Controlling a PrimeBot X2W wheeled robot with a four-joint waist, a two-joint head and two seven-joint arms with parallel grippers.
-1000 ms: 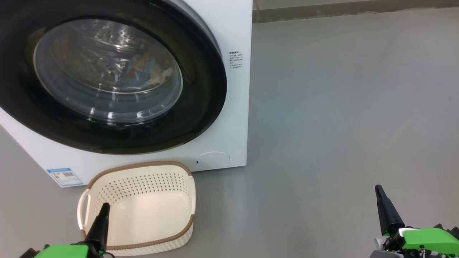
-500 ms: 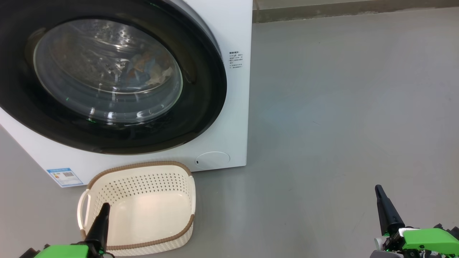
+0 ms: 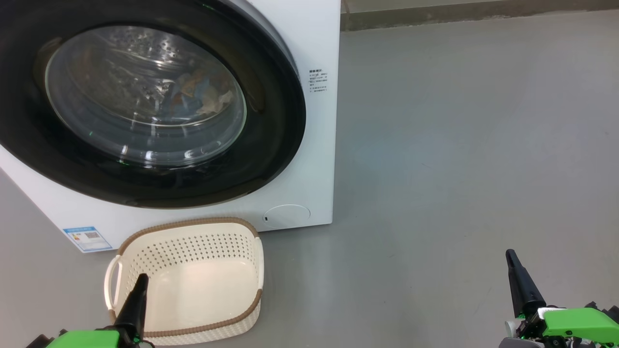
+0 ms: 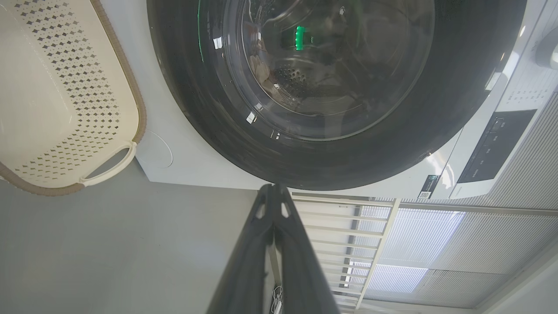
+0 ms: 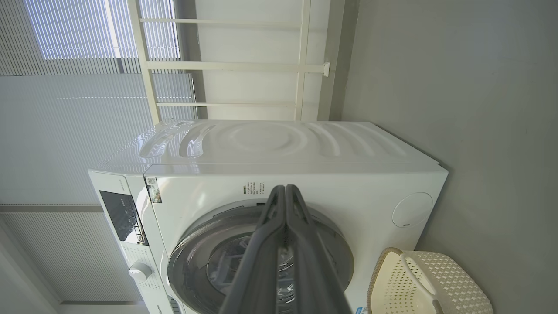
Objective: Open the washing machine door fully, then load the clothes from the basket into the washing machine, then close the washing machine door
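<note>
left gripper [image 3: 141,278] clenched, dark fingers [image 4: 250,261] pressed tip to tip, gripping nothing; from the head view, set against the near left corner of the basket [image 3: 193,224]. right gripper [image 3: 508,253] likewise clenched tip to tip, holding nothing, over grey floor [image 3: 459,145], well apart from the basket. basket standing on the floor just in front of the washing machine [image 3: 316,43]. washing machine door [image 3: 275,145] shut flat against the white front. clothes [image 3: 196,94] inside the drum, visible through the door's glass.
</note>
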